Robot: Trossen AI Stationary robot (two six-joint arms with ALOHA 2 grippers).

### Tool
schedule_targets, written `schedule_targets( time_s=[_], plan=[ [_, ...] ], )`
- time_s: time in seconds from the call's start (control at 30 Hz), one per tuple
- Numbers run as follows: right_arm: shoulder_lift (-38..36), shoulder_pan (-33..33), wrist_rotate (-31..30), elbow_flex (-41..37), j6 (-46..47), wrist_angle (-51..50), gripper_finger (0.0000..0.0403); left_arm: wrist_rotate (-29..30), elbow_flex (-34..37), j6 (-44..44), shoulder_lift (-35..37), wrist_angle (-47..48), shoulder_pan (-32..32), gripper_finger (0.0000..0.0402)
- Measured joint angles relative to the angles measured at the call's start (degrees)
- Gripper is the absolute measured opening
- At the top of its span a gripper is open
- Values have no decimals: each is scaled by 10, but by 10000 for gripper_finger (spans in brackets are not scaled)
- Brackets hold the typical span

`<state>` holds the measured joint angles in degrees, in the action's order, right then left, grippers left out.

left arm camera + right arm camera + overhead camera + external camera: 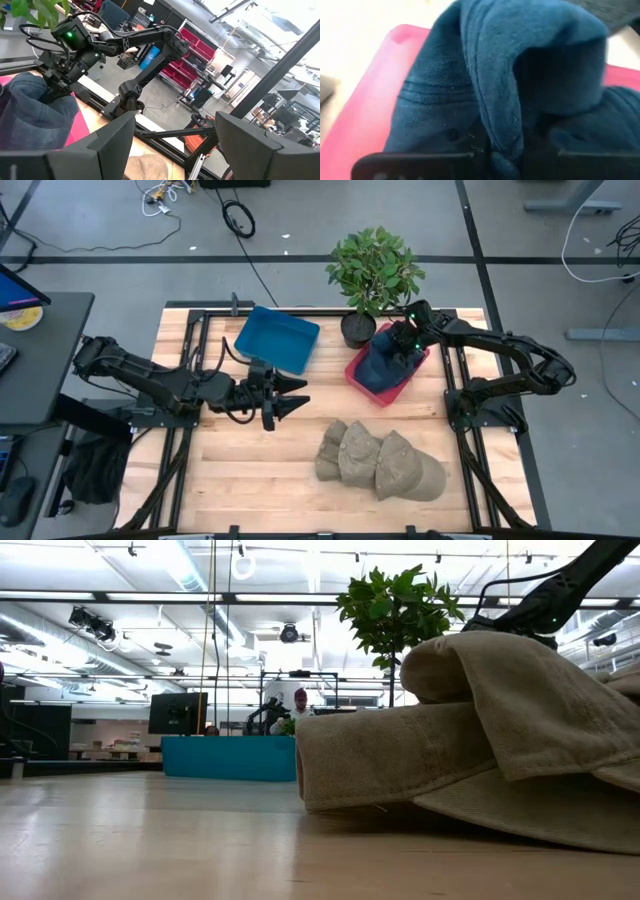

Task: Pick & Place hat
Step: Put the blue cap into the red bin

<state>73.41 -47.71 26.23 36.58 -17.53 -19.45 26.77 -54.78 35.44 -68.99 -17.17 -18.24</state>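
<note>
High view — wooden table (250, 470), grey floor (100, 270)

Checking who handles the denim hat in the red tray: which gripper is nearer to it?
Right. The right gripper is down on the blue hat in the red tray; the left gripper waits open mid-table, well apart.

Where my cameras sit

I see the tabletop (260, 470) from overhead and level (tan hats (480, 730) close); wrist views share the red bin (365, 100).

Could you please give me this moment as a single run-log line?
right gripper: shut on blue hat in red bin | left gripper: open, idle mid-table | tan hats: waiting on table
</note>
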Motion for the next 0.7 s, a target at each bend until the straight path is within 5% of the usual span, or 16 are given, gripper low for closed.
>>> schedule_targets(
  time_s=[0.53,0.7],
  plan=[
    [0,-30,-2,0,115,-58,31,6,0,-1,0,7,0,282],
    [0,-40,13,0,166,-71,81,6,0,-1,0,12,0,282]
  ],
)
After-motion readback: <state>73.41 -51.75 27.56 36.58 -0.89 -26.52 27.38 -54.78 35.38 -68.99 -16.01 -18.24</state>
